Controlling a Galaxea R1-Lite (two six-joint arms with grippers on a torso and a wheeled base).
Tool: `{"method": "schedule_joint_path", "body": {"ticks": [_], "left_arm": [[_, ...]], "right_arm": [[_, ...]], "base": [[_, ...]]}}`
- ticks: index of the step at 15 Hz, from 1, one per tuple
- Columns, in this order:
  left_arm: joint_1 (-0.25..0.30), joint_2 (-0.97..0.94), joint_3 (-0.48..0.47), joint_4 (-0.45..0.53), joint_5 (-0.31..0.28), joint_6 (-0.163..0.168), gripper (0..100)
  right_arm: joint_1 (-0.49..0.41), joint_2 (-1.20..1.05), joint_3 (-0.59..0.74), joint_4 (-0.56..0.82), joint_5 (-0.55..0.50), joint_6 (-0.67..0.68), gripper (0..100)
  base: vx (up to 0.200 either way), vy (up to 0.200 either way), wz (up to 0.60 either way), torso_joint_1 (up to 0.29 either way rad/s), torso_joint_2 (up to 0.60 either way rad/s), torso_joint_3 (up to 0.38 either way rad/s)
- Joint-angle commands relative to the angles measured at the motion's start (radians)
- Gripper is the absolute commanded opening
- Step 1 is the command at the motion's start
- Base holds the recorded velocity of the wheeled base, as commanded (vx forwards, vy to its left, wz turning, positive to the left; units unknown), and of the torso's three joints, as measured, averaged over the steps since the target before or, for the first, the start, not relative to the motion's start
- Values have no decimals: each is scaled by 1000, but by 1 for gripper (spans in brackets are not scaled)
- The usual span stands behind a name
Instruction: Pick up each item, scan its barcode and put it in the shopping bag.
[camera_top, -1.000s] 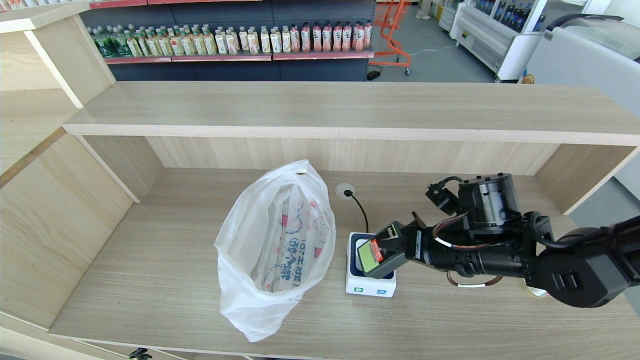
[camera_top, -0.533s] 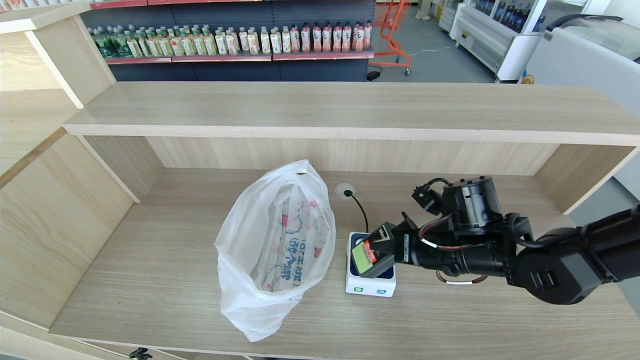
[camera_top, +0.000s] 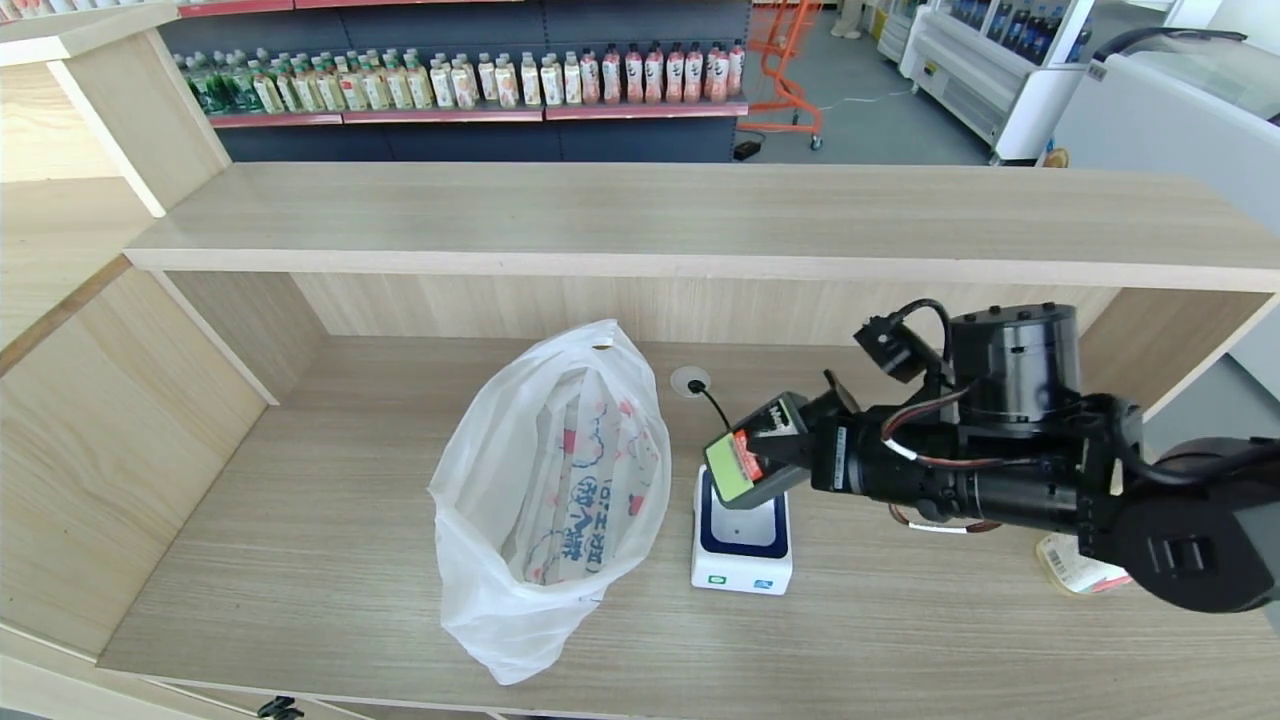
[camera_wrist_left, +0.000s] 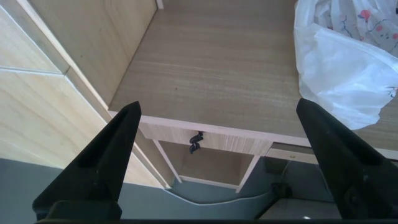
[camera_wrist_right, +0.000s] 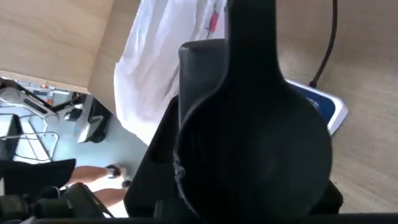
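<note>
My right gripper (camera_top: 745, 465) is shut on a small green-and-red packet (camera_top: 731, 466), held a little above the white-and-blue barcode scanner (camera_top: 741, 545) in the head view. The white plastic shopping bag (camera_top: 550, 500) stands open just left of the scanner, with a printed item inside. In the right wrist view the dark round underside of the held item (camera_wrist_right: 252, 155) blocks most of the picture, with the scanner (camera_wrist_right: 326, 109) and the bag (camera_wrist_right: 165, 68) behind it. My left gripper (camera_wrist_left: 217, 155) hangs open past the counter's front edge, nothing between its fingers.
A black cable (camera_top: 718, 412) runs from the scanner to a grommet (camera_top: 690, 380) in the counter. Another labelled item (camera_top: 1075, 570) lies on the counter at the right, partly behind my right arm. A raised wooden ledge (camera_top: 700, 215) borders the back.
My right gripper first slid left over the scanner with the packet, then lifted up and back, so the scanner's face is now uncovered. The item at the right has come into sight.
</note>
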Motion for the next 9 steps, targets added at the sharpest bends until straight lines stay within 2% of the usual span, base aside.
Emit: {"method": "schedule_joint_path", "body": {"ticks": [1, 3, 9], "left_arm": [[0, 1, 0, 0, 1, 0, 100], [0, 1, 0, 0, 1, 0, 100], [0, 1, 0, 0, 1, 0, 100]], "right_arm": [[0, -195, 34, -24, 14, -199, 0], [-86, -236, 133, -35, 15, -443, 0], [-91, -345, 245, -29, 15, -448, 0]], "base": [[0, 0, 0, 0, 0, 0], [0, 0, 0, 0, 0, 0], [0, 0, 0, 0, 0, 0]]}}
